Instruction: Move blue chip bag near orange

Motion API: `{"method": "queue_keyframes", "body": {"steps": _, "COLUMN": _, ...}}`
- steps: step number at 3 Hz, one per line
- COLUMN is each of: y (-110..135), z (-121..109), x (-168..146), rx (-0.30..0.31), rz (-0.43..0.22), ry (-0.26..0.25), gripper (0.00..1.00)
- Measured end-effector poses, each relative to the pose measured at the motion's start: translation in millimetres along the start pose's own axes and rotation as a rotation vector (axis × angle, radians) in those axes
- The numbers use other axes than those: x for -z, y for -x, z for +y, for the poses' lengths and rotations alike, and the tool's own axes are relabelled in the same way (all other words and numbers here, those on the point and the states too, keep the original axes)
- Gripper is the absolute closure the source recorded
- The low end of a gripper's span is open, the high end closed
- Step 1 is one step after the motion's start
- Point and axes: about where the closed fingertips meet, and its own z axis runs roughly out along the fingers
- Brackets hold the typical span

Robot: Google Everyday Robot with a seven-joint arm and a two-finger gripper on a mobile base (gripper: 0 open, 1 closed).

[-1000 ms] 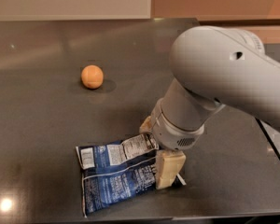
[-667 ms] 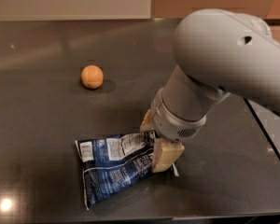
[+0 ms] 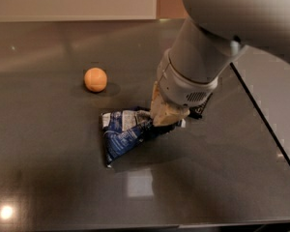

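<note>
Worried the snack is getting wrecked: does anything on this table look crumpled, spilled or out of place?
The blue chip bag looks scrunched: one end is bunched up where the gripper holds it. Nothing looks spilled; the orange sits apart, behind the bag.
</note>
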Motion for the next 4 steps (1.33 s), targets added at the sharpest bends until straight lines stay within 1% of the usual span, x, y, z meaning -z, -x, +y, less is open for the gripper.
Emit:
{"method": "queue_keyframes", "body": {"steps": 1, "y": -6, "z": -35, "x": 11, "rx": 0.066, "rz": 0.059, "ry": -0.053, "gripper": 1.0}}
{"method": "queue_keyframes", "body": {"steps": 2, "y": -9, "z": -64, "x": 13, "rx": 0.143, "rz": 0.104, "ry": -0.095, "gripper": 1.0}}
{"method": "queue_keyframes", "body": {"steps": 3, "y": -7, "z": -87, "x": 8, "rx": 0.207, "rz": 0.134, "ry": -0.132, "gripper": 1.0}}
{"method": "queue_keyframes", "body": {"steps": 4, "y": -11, "z": -104, "x": 0, "rx": 0.238, "rz": 0.169, "ry": -0.151, "gripper": 0.83}}
